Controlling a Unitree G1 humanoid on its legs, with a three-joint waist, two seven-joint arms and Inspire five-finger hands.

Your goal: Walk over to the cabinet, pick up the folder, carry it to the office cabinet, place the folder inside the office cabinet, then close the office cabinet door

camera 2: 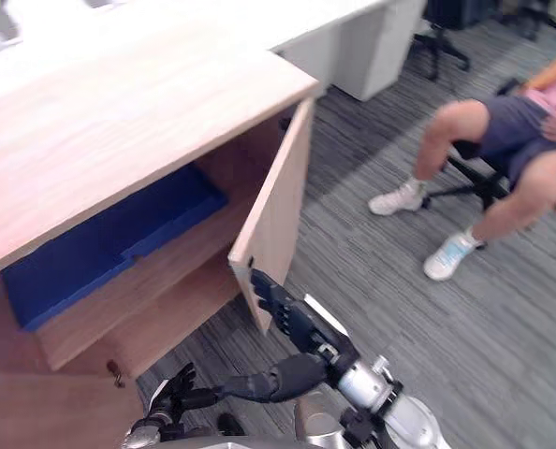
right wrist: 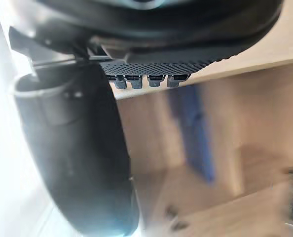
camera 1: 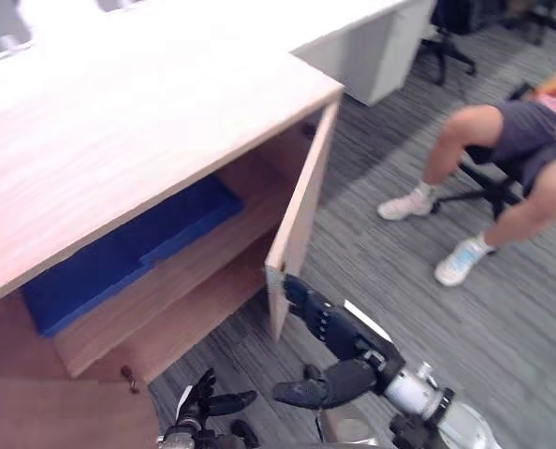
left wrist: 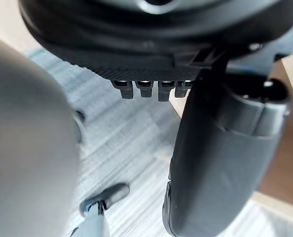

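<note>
Folder (camera 1: 128, 248), blue and flat, lies on the upper shelf (camera 1: 198, 271) inside the wooden cabinet (camera 1: 119, 140), towards the left of the opening and reaching back to the rear wall. Neither hand touches it. The cabinet's right-hand door (camera 1: 301, 201) stands swung out towards the robot, so the inside is open to view. Below the shelf is a lower compartment, and nothing can be made out in it.

The right hand (camera 1: 339, 327) reaches up from the lower right with its fingers (camera 1: 297, 292) held straight and close together. Their tips are at the top corner of the door's free edge and appear to touch it. The thumb is held out low to the side, away from the door, and the hand holds nothing.

The left hand (camera 1: 203, 402) sits low at the near edge of the view, over the grey carpet (camera 1: 400, 281), with its fingers loosely spread and nothing in them. Just beside it is another wooden panel (camera 1: 63, 412) with a small hinge.

A white table (camera 1: 353, 37) stands behind the cabinet. To the right, well apart from the door, a person (camera 1: 503, 140) in white shoes sits on an office chair (camera 1: 479, 187).
</note>
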